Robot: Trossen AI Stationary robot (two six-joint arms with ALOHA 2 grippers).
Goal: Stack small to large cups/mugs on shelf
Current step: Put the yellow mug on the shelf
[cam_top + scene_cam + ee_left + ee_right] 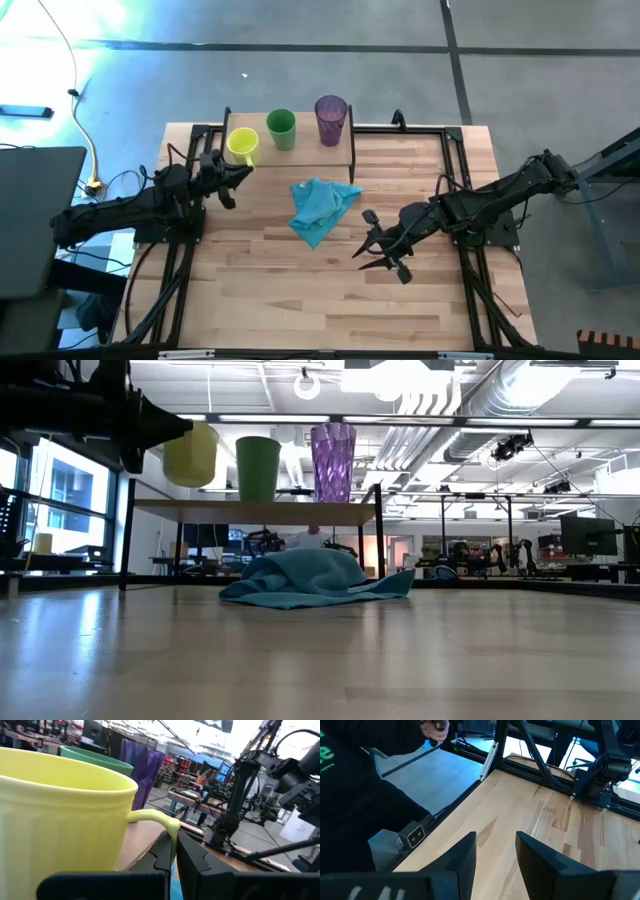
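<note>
A short yellow mug [242, 145] hangs just above the left end of the shelf [305, 155], with my left gripper [174, 845] shut on its handle. To its right on the light-wood board stand a green cup [281, 129] and a purple ribbed tumbler [331, 118], both upright on their bases. In the low view the yellow mug [190, 455] has its bottom a little above the shelf's edge [300, 512]. My right gripper [385, 255] hovers open over the table's right half, with nothing between its fingers. My left gripper pinches the outer bow of the mug's handle [172, 827] between its two fingers [195, 860]. The fingers come in about level, from the table's left and near side. The mug stays upright, mouth up, lifted a little clear of the shelf's left end.
A light blue cloth [320, 208] lies crumpled on the table in front of the shelf. Black frame rails [450, 170] run along the table's sides. A person in a dark sleeve [360, 795] shows beyond the table in the right wrist view. Bare wood lies along the near edge.
</note>
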